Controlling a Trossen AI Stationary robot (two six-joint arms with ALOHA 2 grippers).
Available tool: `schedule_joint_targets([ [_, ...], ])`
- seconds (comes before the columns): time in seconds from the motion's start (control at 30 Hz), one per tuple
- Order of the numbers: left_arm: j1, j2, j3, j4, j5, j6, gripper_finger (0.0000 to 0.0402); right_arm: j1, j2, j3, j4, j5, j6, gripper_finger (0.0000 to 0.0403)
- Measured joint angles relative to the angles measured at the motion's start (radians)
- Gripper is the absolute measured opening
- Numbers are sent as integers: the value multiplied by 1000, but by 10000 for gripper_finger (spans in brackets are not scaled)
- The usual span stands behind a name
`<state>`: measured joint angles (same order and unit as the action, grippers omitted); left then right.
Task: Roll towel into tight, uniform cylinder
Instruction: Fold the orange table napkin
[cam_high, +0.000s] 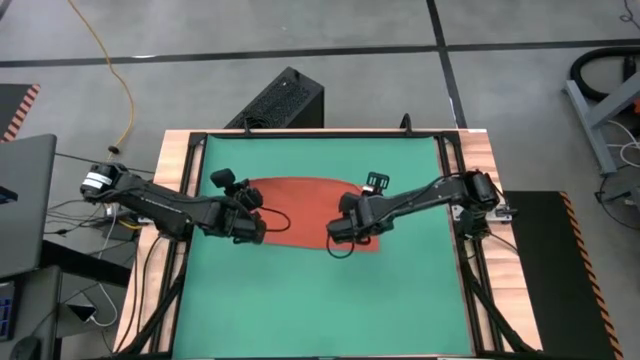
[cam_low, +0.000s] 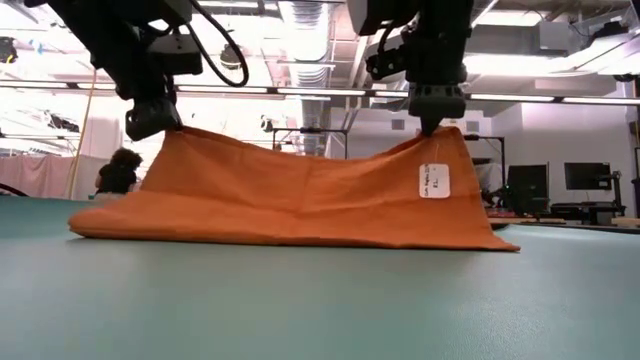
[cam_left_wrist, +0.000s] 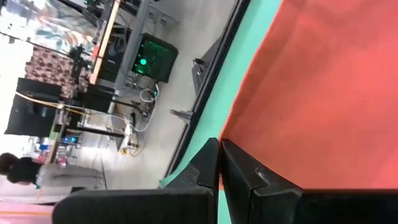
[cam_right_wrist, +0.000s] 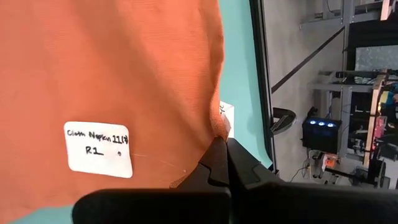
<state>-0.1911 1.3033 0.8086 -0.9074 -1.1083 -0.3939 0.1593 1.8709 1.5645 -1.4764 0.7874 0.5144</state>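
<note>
The orange-red towel (cam_high: 310, 200) lies on the green mat (cam_high: 420, 300) with its far edge raised. In the low view the towel (cam_low: 300, 200) stands like a tent: two raised corners, a sag between them, and its lower edge resting on the mat. Its white tag (cam_low: 434, 181) hangs just below the right-hand raised corner. My left gripper (cam_low: 160, 128) is shut on the left raised corner. My right gripper (cam_low: 437, 125) is shut on the right one. My left gripper pinches the towel's corner (cam_left_wrist: 225, 138) between its two fingertips, coming slanting down from the table's left. That corner is lifted clear, and the cloth slopes from it down to the mat. One layer or several, I cannot tell. My right gripper pinches the towel's edge at the corner (cam_right_wrist: 217, 132) next to the white tag (cam_right_wrist: 98, 147), between its two fingertips, slanting down from the table's right. The corner is lifted and the cloth hangs below it, sagging toward the other gripper.
The mat is framed by dark rails and wooden table strips (cam_high: 180, 160). A black box (cam_high: 285, 100) stands on the floor beyond the far edge, and a laptop (cam_high: 20, 200) with cables lies off the left. Bare mat spreads toward the near edge (cam_high: 320, 310).
</note>
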Motion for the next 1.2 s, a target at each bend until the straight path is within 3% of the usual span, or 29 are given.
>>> schedule_joint_targets([
  [0.3, 31, 0, -111, 181, 37, 77, 0, -12, 0, 0, 11, -9, -3, 0],
  [0.97, 30, 0, -126, 207, 87, 83, 0, -64, -1, -166, 245, -32, -70, 8],
  [1.2, 30, 0, -126, 230, 91, 108, 7, -79, -1, -190, 307, -31, -73, 44],
])
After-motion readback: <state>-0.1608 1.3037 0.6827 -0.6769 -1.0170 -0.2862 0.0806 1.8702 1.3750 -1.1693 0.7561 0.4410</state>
